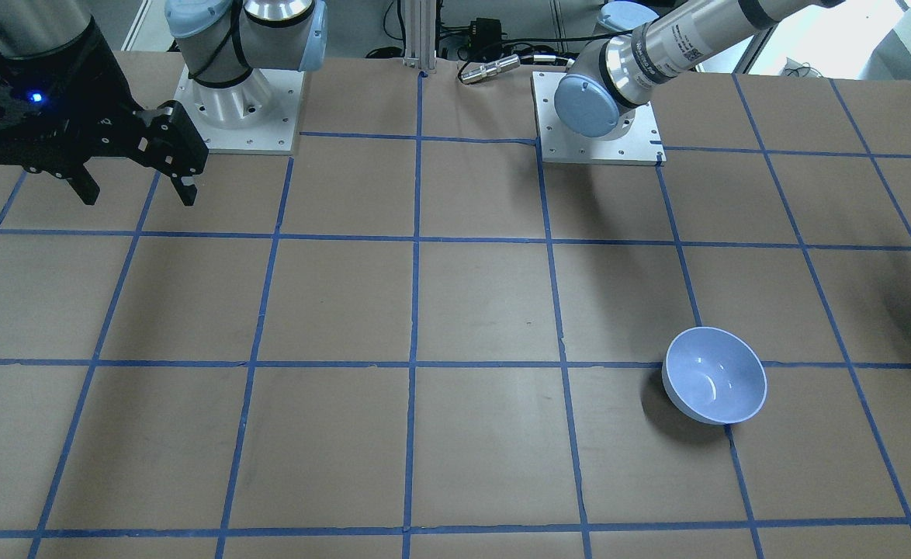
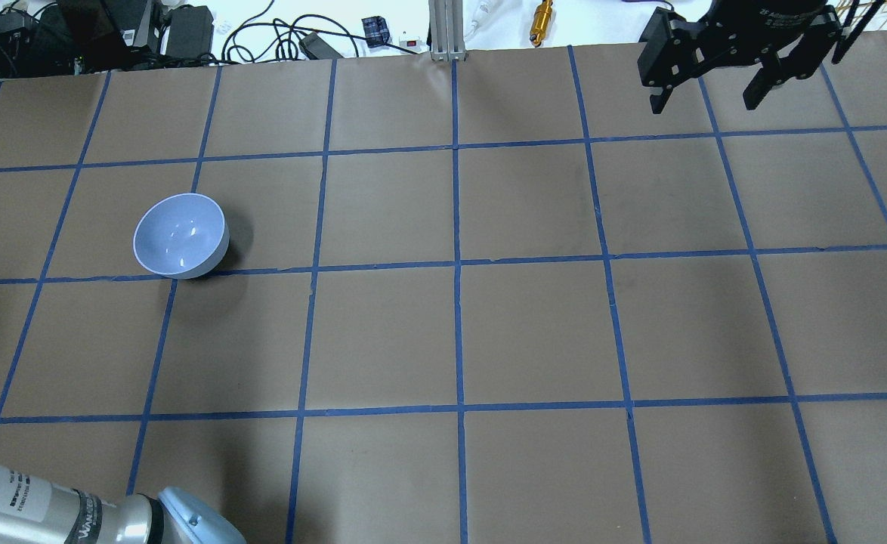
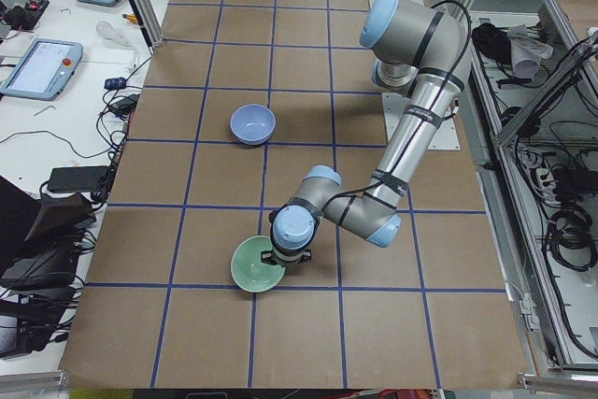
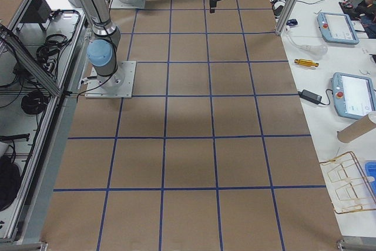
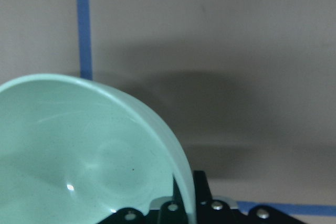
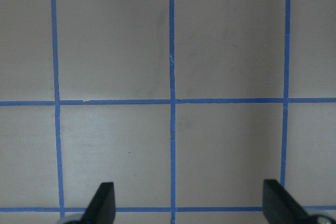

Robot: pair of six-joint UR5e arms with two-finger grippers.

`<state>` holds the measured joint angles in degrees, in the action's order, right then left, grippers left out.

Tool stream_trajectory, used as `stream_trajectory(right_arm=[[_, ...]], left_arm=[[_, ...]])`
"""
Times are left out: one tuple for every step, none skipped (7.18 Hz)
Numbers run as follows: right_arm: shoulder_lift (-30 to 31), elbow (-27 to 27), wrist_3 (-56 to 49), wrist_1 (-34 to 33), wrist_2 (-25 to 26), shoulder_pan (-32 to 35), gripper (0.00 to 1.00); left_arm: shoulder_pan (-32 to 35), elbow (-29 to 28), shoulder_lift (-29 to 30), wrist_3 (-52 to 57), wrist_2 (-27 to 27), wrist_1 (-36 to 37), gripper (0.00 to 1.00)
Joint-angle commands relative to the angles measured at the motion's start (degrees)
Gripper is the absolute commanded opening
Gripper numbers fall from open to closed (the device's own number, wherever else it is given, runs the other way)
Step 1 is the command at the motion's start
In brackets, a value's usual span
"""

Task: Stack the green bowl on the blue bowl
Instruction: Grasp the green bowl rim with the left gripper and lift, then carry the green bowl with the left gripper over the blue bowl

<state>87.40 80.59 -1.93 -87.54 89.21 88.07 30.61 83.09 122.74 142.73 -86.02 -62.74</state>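
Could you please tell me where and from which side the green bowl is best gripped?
Likely grip the green bowl by its thin rim, from above, one finger inside and one outside: it opens upward and its smooth round wall gives no other hold. The left gripper is at that rim.

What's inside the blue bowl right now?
Nothing: the blue bowl shows a bare, glossy inside with only light glints. The green bowl is elsewhere, not in it. The table patch under the blue bowl is hidden.
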Motion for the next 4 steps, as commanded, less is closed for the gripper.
stream_trajectory(right_arm=[[0.05,0.00,0.00,0.00,-0.09,0.00,1.00],[0.05,0.00,0.00,0.00,-0.09,0.00,1.00],[0.05,0.00,0.00,0.00,-0.09,0.00,1.00],[0.05,0.00,0.09,0.00,-0.09,0.00,1.00]], left_arm=[[6.53,0.67,-6.87,-6.74,-0.11,-5.36,0.00],[11.09,1.11,-10.21,-10.24,-0.20,-7.64,0.00],[16.01,2.42,-12.77,-14.71,-0.20,-8.88,0.00],[20.58,4.78,-15.31,-16.67,-0.03,-8.81,0.00]])
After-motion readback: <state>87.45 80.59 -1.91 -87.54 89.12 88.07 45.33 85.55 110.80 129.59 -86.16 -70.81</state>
